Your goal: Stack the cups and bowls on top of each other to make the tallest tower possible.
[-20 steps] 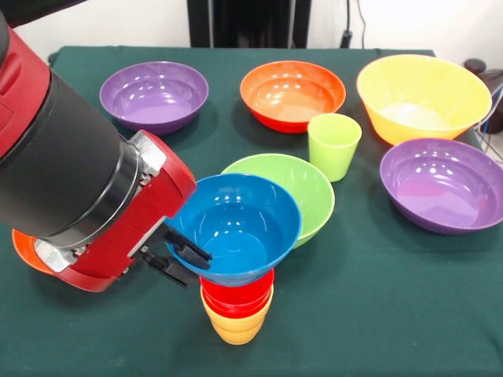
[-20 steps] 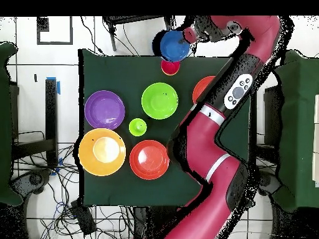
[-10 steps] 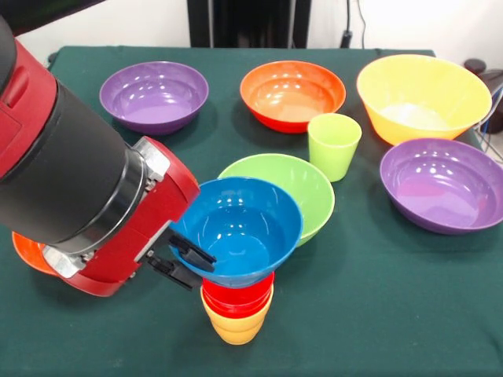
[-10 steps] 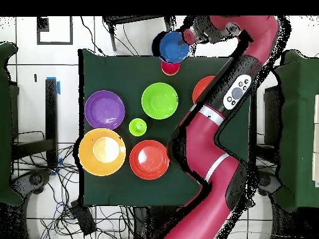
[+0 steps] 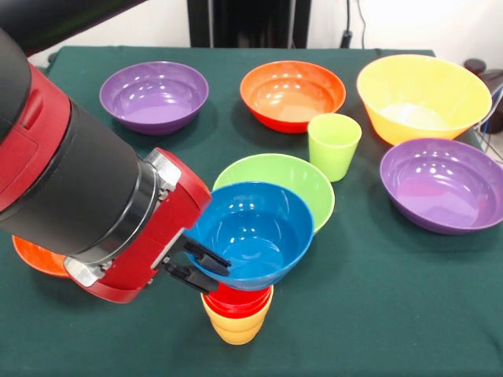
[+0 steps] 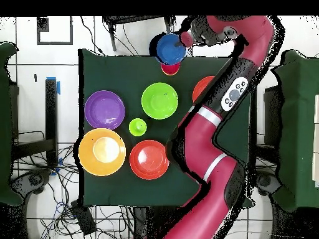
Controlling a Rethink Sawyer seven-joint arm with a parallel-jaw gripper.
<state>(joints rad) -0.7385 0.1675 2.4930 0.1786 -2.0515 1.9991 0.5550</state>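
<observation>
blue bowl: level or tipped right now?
Tipped. The blue bowl leans with its opening toward the camera, its rim pinched by the gripper, over the red cup nested in the yellow cup.

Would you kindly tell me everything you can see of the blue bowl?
The blue bowl is a small, round, glossy piece that looks like plastic, deep blue inside and out, with a plain rim and nothing in it. The gripper is shut on its rim at the picture's left, one black finger inside and one outside. The bowl is tilted, mouth up, above the red cup, which sits nested in the yellow cup. Whether its underside touches the red cup cannot be told. Behind it lies the green bowl.
</observation>
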